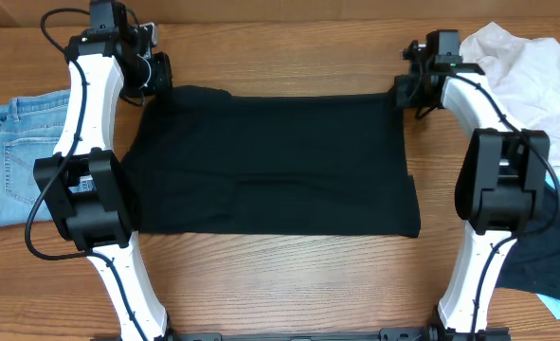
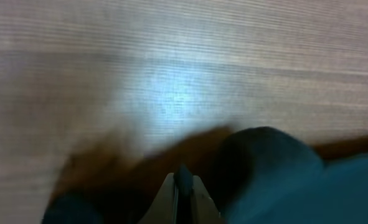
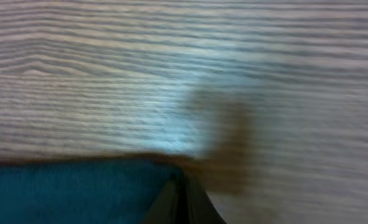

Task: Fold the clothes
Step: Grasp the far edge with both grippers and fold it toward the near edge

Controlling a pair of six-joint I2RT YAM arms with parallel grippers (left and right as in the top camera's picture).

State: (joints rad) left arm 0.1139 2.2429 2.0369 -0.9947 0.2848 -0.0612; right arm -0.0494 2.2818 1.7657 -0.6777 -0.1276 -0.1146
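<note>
Corners pinched on black garment, spread flat on the table.
At the garment's far corners, the left gripper and the right gripper each have their fingers pressed together on its hem. The cloth looks light, thin and limp, likely to sag between holds, so corners and hem are the sensible grips. Beside the garment, jeans lie left and pale clothes right.

- Wooden table here, running under the left pincer and the right pincer, with pale glare just ahead of each.
- Faded blue jeans, lying flat, off the left pincer's outer side.
- White garment, crumpled, just outside the right pincer.
- Dark cloth, heaped well behind the right pincer.
</note>
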